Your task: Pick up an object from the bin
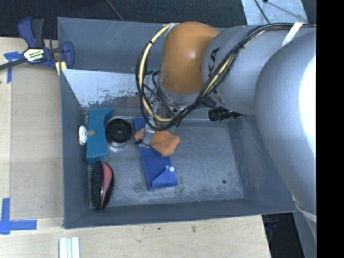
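grey metal bin (215,160), scuffed along its far wall, has an orange crumpled lump (165,143) near mid-floor, touching a blue wedge (157,171). the arm bends down from the right, with its hand (150,127) low at the lump's upper-left edge; clenched or released, i cannot tell. further left are a black round cap (118,130), a teal block (98,136) and a black-and-red brush (100,185).

Brush (100,185) in the bin (226,155) at left, block (99,138) behind it, wedge (157,170) rightward.

Open room lies across the right half of the bin floor (215,160), while the left is crowded by a teal block (99,136), a black round cap (119,130), a dark brush (100,185) at the near-left wall, and a blue wedge (158,170) under an orange lump (166,143) mid-floor.
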You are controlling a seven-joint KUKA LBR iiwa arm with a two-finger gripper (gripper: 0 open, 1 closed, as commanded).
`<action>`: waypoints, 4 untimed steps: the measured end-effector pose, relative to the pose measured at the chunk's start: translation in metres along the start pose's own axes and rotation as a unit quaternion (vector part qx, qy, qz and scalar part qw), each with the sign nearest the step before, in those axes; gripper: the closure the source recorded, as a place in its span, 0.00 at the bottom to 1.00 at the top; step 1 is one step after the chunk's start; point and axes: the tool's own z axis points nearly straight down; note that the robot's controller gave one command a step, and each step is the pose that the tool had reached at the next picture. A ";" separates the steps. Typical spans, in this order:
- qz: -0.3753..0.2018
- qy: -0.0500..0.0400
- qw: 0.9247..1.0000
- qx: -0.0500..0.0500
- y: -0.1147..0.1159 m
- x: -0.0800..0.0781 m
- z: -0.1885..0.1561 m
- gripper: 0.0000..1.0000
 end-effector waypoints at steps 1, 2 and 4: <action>-0.002 -0.002 1.000 -0.001 -0.045 -0.025 0.076 0.00; 0.040 -0.021 0.999 -0.004 -0.052 -0.045 0.080 1.00; 0.040 -0.001 0.999 0.002 -0.053 -0.047 0.039 1.00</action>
